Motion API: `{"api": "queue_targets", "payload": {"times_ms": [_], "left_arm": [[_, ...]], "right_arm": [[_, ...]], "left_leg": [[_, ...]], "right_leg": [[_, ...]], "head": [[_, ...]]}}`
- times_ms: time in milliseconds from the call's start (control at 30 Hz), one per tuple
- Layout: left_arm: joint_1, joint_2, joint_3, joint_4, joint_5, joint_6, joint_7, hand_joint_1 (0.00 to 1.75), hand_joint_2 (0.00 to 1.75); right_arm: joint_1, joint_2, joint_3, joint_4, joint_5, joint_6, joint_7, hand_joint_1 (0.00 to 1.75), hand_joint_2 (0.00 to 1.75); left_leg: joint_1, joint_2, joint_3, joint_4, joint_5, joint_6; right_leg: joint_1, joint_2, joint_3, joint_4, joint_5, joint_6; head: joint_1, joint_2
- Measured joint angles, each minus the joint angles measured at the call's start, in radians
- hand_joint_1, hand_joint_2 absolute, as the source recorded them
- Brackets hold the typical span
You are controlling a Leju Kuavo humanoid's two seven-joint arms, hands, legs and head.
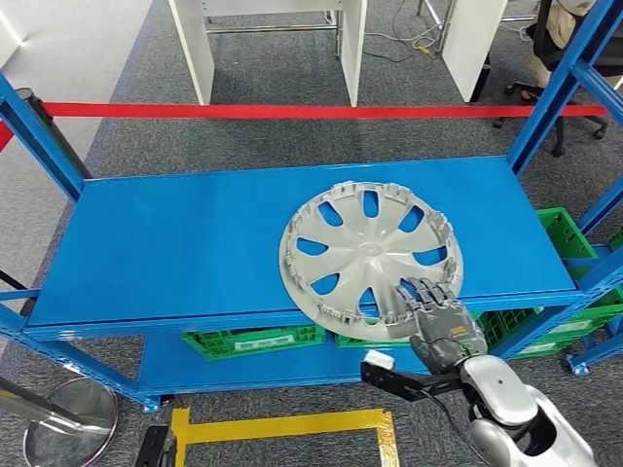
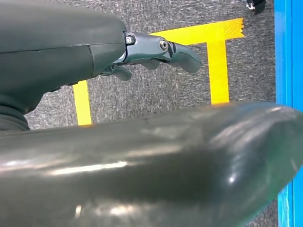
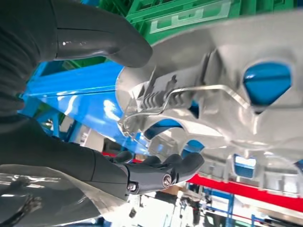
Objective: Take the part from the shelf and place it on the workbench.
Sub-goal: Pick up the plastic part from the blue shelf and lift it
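A silver hubcap (image 1: 360,248) lies inner side up on the blue shelf (image 1: 168,233), right of centre, its near rim overhanging the shelf's front edge. My right hand (image 1: 433,311) is at that near rim, fingers laid on top of the hubcap. In the right wrist view the thumb (image 3: 107,42) and fingers are spread apart at the hubcap's rim (image 3: 171,94), and the hand does not grip the rim. My left hand (image 2: 150,49) hangs low over grey carpet, fingers loosely extended and holding nothing.
Green crates (image 1: 253,341) stand on the lower shelf, with another (image 1: 569,233) at the right. Blue uprights (image 1: 558,88) frame both shelf ends. A red barrier strip (image 1: 294,111) runs behind, with white desk legs (image 1: 352,49) beyond. Yellow tape (image 1: 279,426) marks the floor.
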Motion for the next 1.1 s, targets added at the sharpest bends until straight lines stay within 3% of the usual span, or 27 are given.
{"api": "queue_targets", "payload": {"times_ms": [400,900,1100], "left_arm": [[-0.001,0.0,0.0,0.0,0.0,0.003,-0.005,0.0,0.0],[0.0,0.0,-0.003,0.0,-0.001,0.006,-0.005,0.0,0.0],[0.004,-0.001,-0.004,0.0,-0.001,0.009,-0.006,0.0,0.0]], "right_arm": [[-0.043,-0.016,0.143,0.019,0.001,0.032,0.002,0.0,1.75],[-0.041,-0.03,0.154,0.062,0.009,0.009,0.024,0.0,1.75],[-0.029,-0.03,0.14,0.076,0.078,-0.028,0.056,0.0,1.75]], "left_leg": [[0.0,0.0,0.0,0.0,0.0,0.0],[0.0,0.0,0.0,0.0,0.0,0.0],[0.0,0.0,0.0,0.0,0.0,0.0]], "right_leg": [[0.0,0.001,0.0,0.0,0.001,0.0],[0.0,0.001,0.0,0.0,0.001,0.0],[0.0,0.001,0.0,0.0,0.001,0.0]], "head": [[0.0,0.0],[0.0,0.0],[0.0,0.0]]}}
